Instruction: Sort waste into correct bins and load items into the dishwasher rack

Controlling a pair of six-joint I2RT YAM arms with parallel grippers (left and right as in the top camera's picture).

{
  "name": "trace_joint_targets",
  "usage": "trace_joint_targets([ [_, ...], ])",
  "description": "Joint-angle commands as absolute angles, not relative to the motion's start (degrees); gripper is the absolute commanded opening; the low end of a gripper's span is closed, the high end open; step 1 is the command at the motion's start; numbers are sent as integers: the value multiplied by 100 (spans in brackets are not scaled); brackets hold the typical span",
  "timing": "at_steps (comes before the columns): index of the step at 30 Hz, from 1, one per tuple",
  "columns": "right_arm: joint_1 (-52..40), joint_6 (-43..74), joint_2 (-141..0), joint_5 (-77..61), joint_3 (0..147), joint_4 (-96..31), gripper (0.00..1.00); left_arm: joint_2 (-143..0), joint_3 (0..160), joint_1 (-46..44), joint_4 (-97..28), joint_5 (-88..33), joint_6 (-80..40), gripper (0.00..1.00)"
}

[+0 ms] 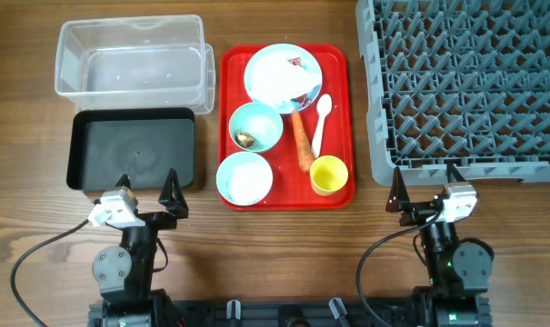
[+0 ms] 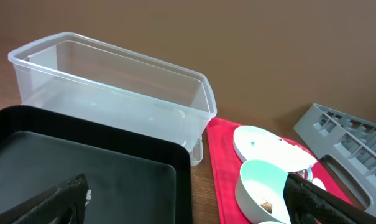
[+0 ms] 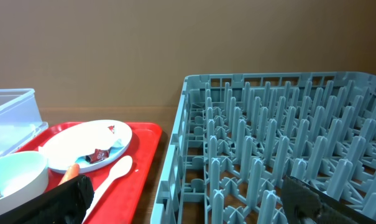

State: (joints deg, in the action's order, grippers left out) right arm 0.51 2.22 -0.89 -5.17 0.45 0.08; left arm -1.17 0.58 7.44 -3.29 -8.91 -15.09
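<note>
In the overhead view, the left gripper [image 1: 147,186] and the right gripper [image 1: 425,182] are seen at the near table edge, each with fingers spread and nothing held. Everything to be handled sits on the flat red plastic tray [image 1: 336,82]. The round pale blue plate [image 1: 273,77] carries the crumpled white tissue [image 1: 299,89] and the small red wrapper [image 1: 295,63]. The mint bowl [image 1: 261,118] holds the small brown food scrap [image 1: 245,138], and the pale blue bowl [image 1: 244,177] holds the loose white rice grains [image 1: 247,186]. The orange carrot [image 1: 302,145] lies just beside the white plastic spoon [image 1: 320,123], so a grasp at either is likely to nudge the other. The small yellow cup [image 1: 329,174] stands near the carrot's tip.

In the left wrist view, the clear plastic rectangular tub [image 2: 113,81] and the shallow black rectangular tub [image 2: 82,168] are shown empty. Rice could be spilled onto the tray if its bowl is tilted before a tub is reached.

In the right wrist view, the large grey plastic grid rack [image 3: 275,149] is shown bare. The wrapper lies flat on the plate and may be slid rather than pinched. Dishes could be racked with waste inside if the order is mistaken.
</note>
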Motion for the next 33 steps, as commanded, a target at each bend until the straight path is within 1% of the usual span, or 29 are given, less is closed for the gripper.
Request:
trace_joint_targets([
  [1,23,150,-80,-628,36,40,100,-126,32,725,-349,-915,-1369,100],
  [6,23,148,-80,-290,36,86,100,-126,34,725,-351,-915,-1372,100],
  [12,23,148,-80,-296,36,89,100,-126,34,725,-353,-873,-1372,100],
  [16,23,150,-80,163,36,99,100,-126,34,725,-362,-897,-1393,100],
  [20,23,150,-80,174,36,99,100,-126,34,725,-353,-899,-1393,100],
  [23,23,-97,-80,346,36,86,100,-126,34,725,-346,-1013,-1400,100],
  [25,23,-86,-80,333,36,281,100,-126,34,725,-349,-1022,-1393,100],
  [28,23,47,-80,298,36,947,100,-126,34,725,-285,-1022,-1396,100],
  [33,23,132,-80,307,36,1778,100,-126,34,725,3,-1376,-1483,100],
])
